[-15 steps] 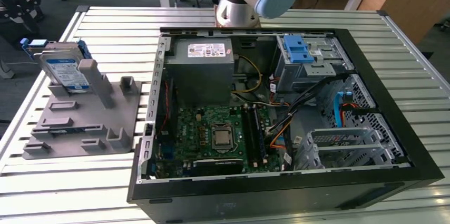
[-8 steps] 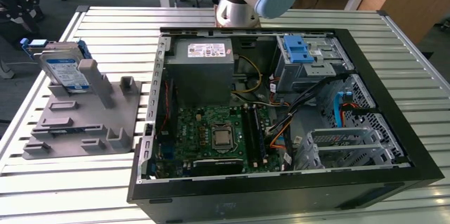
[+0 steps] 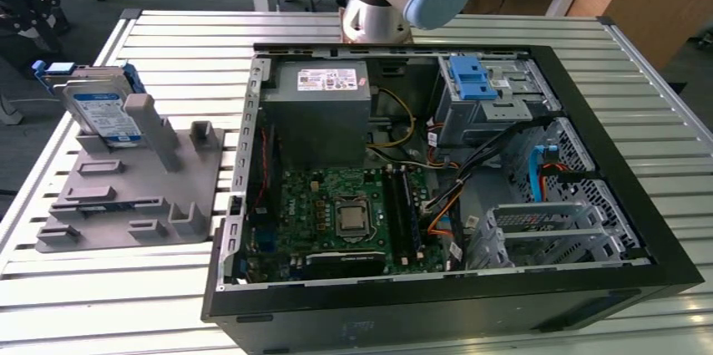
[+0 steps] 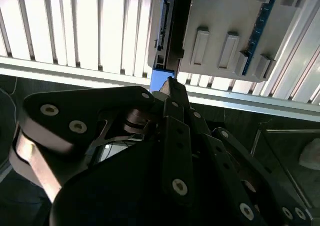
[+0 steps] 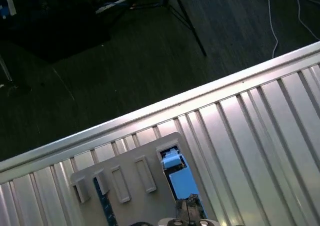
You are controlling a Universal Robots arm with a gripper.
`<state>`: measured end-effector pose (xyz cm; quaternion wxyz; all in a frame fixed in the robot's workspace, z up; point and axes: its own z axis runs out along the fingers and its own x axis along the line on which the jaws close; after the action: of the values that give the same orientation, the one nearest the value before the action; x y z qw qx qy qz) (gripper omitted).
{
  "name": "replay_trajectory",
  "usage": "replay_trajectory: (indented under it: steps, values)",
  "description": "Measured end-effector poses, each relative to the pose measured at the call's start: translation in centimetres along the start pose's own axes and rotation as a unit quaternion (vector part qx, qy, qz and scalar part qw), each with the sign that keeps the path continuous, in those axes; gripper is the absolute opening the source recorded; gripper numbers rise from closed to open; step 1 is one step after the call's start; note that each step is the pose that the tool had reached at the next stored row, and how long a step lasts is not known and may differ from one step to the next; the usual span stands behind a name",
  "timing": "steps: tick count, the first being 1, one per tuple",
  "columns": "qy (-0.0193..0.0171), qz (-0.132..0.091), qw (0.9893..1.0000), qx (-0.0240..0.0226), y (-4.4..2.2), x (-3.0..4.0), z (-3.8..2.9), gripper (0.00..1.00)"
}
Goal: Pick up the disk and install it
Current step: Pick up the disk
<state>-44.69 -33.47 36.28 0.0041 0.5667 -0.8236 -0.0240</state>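
One disk [image 3: 103,111], blue-framed, stands on edge in the grey holder [image 3: 134,196] on the slatted table [image 3: 167,46], at the exterior view's left of the open computer case [image 3: 446,309]. In the second wrist view the gripper [image 4: 169,86] points toward it, its fingers pressed together.

We see a shiny ribbed metal tabletop [image 3: 179,38], a matt grey plastic stand [image 3: 145,192], and the disk [image 3: 103,113] framed in blue plastic.

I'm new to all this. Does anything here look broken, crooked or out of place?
Nothing stands out. The computer case lies on its side on the table with its inside open to view, and the disk stands on edge in the grey holder beside it. No damage or spill shows.
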Motion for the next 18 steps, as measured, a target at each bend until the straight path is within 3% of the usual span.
replay_trajectory:
  steps: [3,6,9,13,14,17,18]
  values:
    - [0.0012,-0.027,0.9996,-0.0005,0.0,0.0,0.02,0.11]
    - [0.0023,-0.054,0.9985,-0.0011,0.0,0.0,0.04,0.11]
    - [0.0036,-0.082,0.9966,-0.0016,0.0,0.0,0.07,0.11]
    - [0.0051,-0.117,0.9932,-0.0024,-0.01,0.0,0.15,0.11]
    - [0.0054,-0.122,0.9926,-0.0025,-0.01,0.0,0.15,0.11]
    - [0.0054,-0.124,0.9923,-0.0024,-0.01,0.0,0.17,0.11]
    - [0.0057,-0.131,0.9913,-0.0025,-0.01,0.0,0.2,0.11]
